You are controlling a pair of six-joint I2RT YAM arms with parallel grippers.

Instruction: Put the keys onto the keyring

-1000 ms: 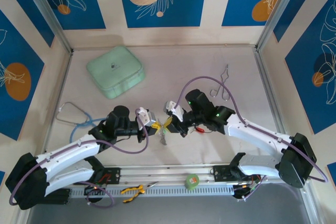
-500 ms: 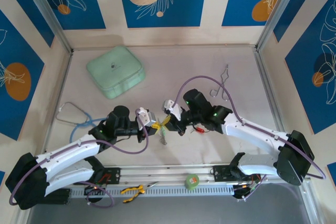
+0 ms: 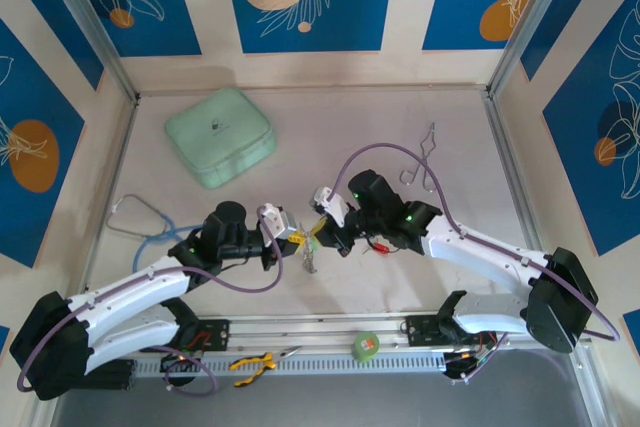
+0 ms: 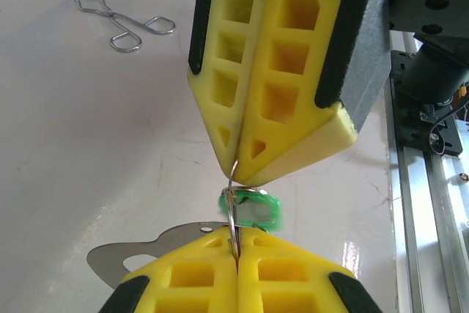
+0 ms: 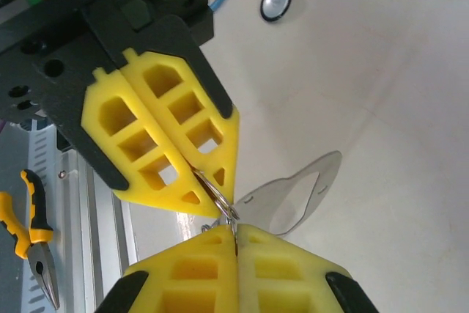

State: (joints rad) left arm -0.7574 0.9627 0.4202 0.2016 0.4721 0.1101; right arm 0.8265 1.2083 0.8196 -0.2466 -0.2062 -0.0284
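The keyring [image 4: 231, 210], a thin silver split ring, hangs in the air below and to the right of the mint-green case [image 3: 220, 135], toward the near edge of the counter [image 3: 450, 127]. It is pinched from both sides. The left pincer [image 4: 236, 247] is clamped tight on its lower arc and the right pincer [image 4: 239, 172] is clamped tight on its upper arc, with the yellow tips almost meeting.

The green-headed key [image 4: 258, 209] sits against the ring. From here I cannot tell whether its hole is fully threaded or only caught on the wire. A flat metal tag [image 4: 139, 258] dangles from the same ring.

Over the last second the right arm has edged toward the case, slightly widening the gap between the two sets of tips. The left arm has held its place and both grips have stayed shut. That looks like the ring's coil being worked against the green key, so this key is probably mid-threading rather than done.

A small red item, likely the red-headed key [image 3: 380, 244], lies on the counter farther right of the case, under the right arm. It is apart from the ring, so that half of the job looks undone.
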